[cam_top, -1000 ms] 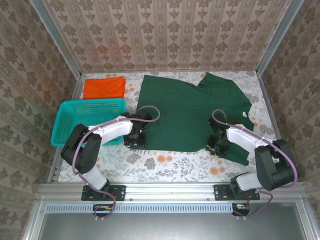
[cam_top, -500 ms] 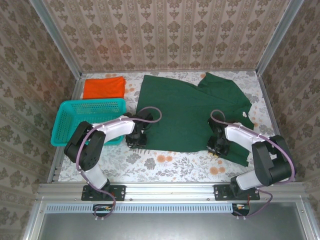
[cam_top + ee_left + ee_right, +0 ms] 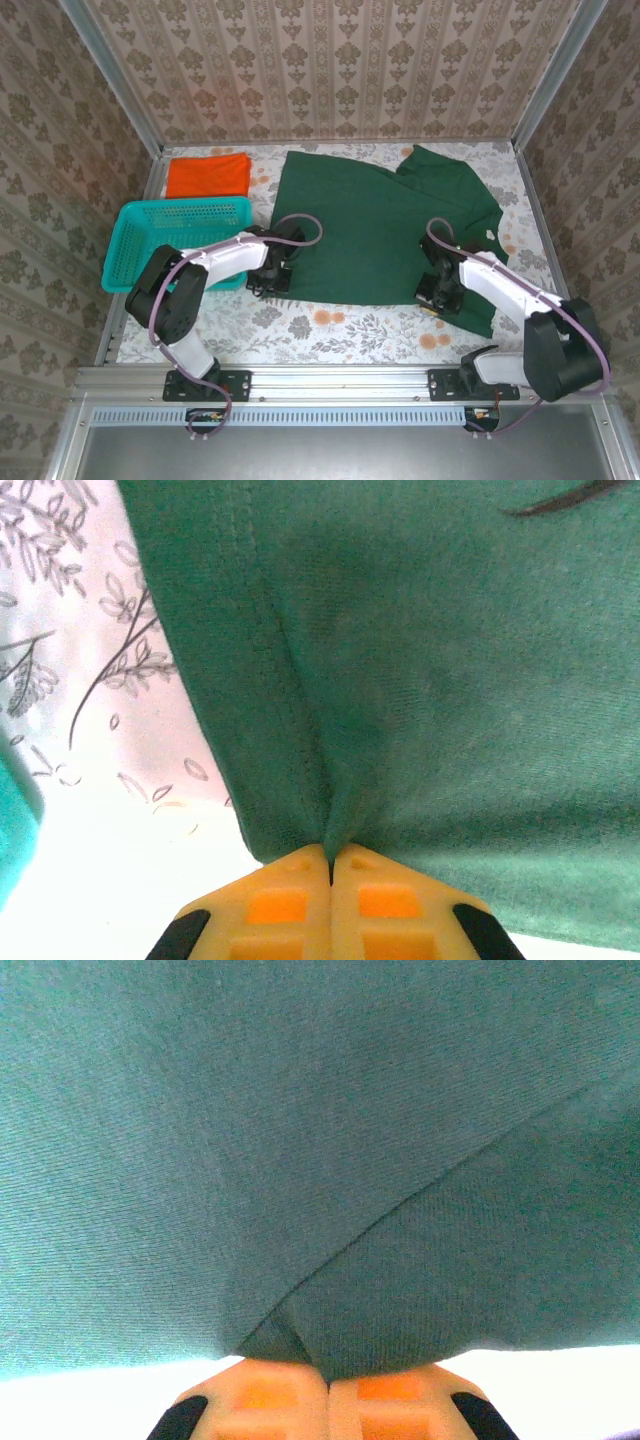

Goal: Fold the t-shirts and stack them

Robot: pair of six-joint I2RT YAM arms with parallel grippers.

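The large dark green t-shirt lies spread over the middle of the flowered table. My left gripper is shut on its near left hem corner; in the left wrist view the green cloth puckers into the closed yellow fingers. My right gripper is shut on the near right part of the same shirt, where the cloth folds down into the closed orange fingers. The orange t-shirt lies folded flat at the back left.
A teal mesh basket stands at the left, just beside my left arm. Patterned walls with metal posts enclose the table on three sides. A strip of bare flowered tabletop runs along the near edge.
The near hem of the green shirt has hardly moved at the left grip and shifted slightly toward the near edge on the right. The right arm's elbow has swung outward to the right. The left arm has barely shifted.
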